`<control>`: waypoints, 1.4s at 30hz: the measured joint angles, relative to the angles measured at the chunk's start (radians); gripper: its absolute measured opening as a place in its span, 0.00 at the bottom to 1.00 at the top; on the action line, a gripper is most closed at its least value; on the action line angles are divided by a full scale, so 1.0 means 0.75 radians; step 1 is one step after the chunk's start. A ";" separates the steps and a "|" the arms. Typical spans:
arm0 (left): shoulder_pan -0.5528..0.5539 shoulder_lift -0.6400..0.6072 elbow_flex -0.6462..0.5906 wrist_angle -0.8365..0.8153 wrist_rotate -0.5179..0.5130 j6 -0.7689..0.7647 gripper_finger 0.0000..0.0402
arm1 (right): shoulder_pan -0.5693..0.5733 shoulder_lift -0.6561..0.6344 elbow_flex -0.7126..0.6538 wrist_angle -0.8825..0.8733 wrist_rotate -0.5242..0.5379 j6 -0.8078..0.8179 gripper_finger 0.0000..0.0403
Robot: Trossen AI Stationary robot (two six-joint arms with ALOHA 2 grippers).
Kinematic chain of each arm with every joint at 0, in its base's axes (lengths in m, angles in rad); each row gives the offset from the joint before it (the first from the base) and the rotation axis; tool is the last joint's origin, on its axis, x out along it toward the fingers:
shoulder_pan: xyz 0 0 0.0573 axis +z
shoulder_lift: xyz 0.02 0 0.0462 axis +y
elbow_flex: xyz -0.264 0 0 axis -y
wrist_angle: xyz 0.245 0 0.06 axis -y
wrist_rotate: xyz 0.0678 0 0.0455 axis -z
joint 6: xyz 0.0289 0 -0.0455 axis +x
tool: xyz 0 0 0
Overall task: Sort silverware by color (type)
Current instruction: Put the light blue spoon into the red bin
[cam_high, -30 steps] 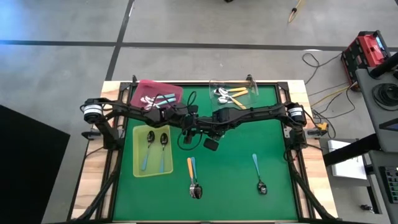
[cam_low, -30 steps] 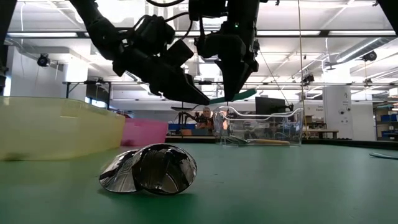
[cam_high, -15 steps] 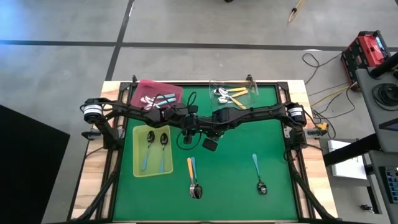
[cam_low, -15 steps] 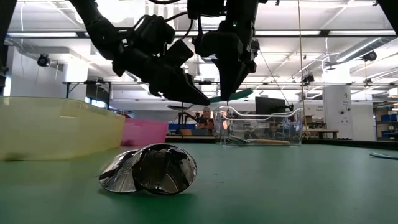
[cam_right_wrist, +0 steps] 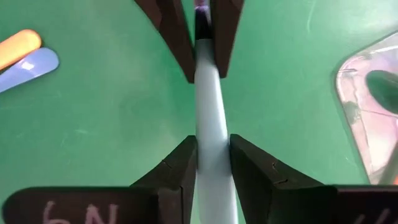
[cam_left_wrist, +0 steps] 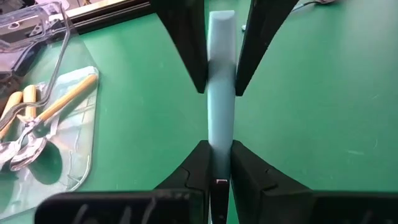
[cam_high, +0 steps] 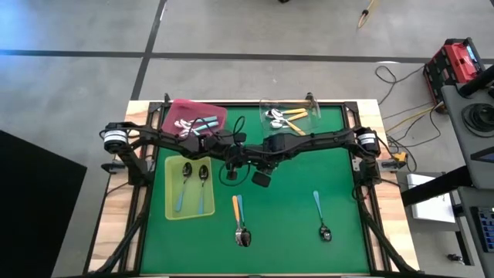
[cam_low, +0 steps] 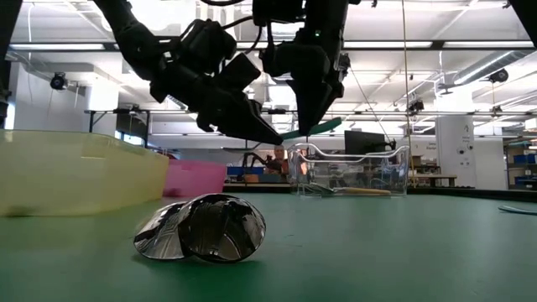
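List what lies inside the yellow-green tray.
In the yellow-green tray, two spoons with light blue handles lie side by side, bowls toward the arms. Nothing covers them.

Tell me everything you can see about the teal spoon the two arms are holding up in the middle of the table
The teal spoon is in the air above the green mat, between the two arms at the table's middle. Its slim, smooth, plastic-looking teal handle shows, and so does part of its metal end. The left end effector is shut on one stretch of the handle, and the right end effector has its fingers on both sides of another stretch, so this looks like a hand-over. In the low view the handle tilts slightly, well clear of the mat.
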 joint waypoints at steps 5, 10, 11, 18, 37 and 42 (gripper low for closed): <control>0.002 -0.009 0.000 -0.008 -0.010 -0.016 0.05 | -0.001 0.000 0.000 0.021 0.002 0.004 0.33; 0.002 -0.056 0.000 -0.069 -0.028 -0.015 0.05 | -0.002 -0.016 0.001 -0.001 -0.005 -0.003 0.42; 0.003 -0.074 0.000 -0.090 -0.030 -0.014 0.05 | -0.002 -0.027 0.001 -0.008 -0.006 -0.002 0.43; 0.010 -0.263 0.002 -0.310 -0.133 0.094 0.05 | -0.004 -0.181 0.001 -0.028 -0.006 -0.003 0.46; 0.413 -0.611 0.002 -0.972 -0.523 0.313 0.06 | -0.002 -0.402 0.001 0.049 0.136 -0.040 0.44; 0.571 -0.552 0.024 -1.047 -0.604 0.337 0.06 | -0.002 -0.377 0.000 0.045 0.136 -0.068 0.44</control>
